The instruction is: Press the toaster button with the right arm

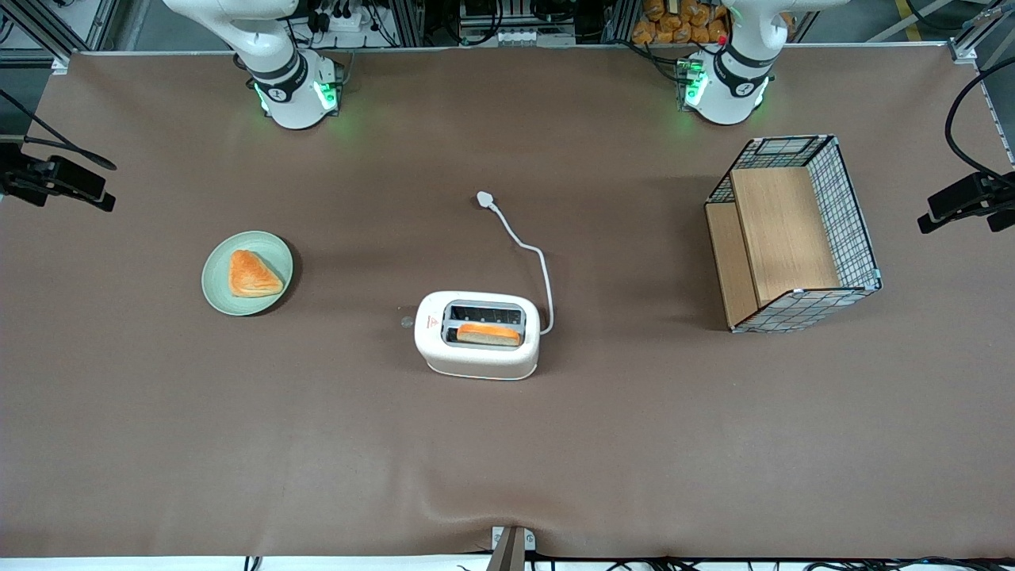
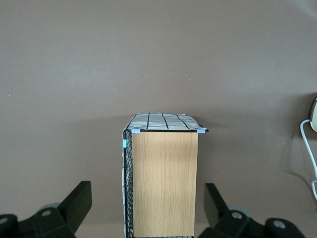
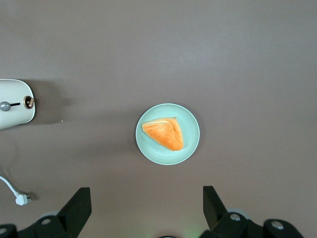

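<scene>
The toaster [image 1: 478, 334] sits mid-surface, its long axis running across the front view, one slot holding a slice of bread [image 1: 488, 334] and the red triangle mark by the end that points toward my working end of the surface. On that short end is the button [image 3: 5, 105], a small grey knob at the end of a slot, with a second small round knob [image 3: 29, 102] beside it; I judge the grey one is the one to push. My end effector [image 3: 146, 210] hangs high over the green plate [image 3: 190, 144] with its pastry [image 3: 165, 134], well apart from the toaster, fingers [image 3: 77, 208] spread wide. To do this well I would first narrow the fingers so one firm tip meets the knob, travel along the surface toward the toaster's short end, come in above the knob and press straight down along its slot, not sideways, since the light toaster could slide. The cord [image 1: 533, 262] trails from the other end toward the arm bases, clear of my path. The wire basket [image 1: 793, 234] stands toward the parked arm's end.
</scene>
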Available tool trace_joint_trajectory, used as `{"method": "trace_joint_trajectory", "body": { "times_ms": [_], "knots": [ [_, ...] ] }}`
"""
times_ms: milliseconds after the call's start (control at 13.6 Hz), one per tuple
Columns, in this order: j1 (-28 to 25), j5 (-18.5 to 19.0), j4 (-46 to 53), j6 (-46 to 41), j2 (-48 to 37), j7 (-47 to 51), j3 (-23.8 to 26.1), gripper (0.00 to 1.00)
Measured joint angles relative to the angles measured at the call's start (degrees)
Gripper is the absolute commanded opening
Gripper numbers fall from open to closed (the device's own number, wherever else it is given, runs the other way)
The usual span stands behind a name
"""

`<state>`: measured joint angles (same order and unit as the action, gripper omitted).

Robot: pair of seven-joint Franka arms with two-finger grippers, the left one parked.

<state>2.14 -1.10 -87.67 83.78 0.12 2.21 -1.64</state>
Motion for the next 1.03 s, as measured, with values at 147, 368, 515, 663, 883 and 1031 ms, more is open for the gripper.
{"method": "trace_joint_trajectory", "body": {
  "times_ms": [147,368,515,663,883,1031],
  "knots": [
    [0.0,0.0,0.0,0.0,0.0,0.0,0.0,1.0],
    [0.0,0.0,0.5,0.0,0.0,0.0,0.0,1.0],
    [0.0,0.0,1.2,0.0,0.0,0.0,0.0,1.0],
    [0.0,0.0,1.7,0.0,0.0,0.0,0.0,1.0],
    [0.0,-0.1,1.8,-0.7,0.1,0.0,0.0,1.0],
    [0.0,-0.8,1.8,-2.5,0.3,0.0,0.0,1.0]
  ]
}}
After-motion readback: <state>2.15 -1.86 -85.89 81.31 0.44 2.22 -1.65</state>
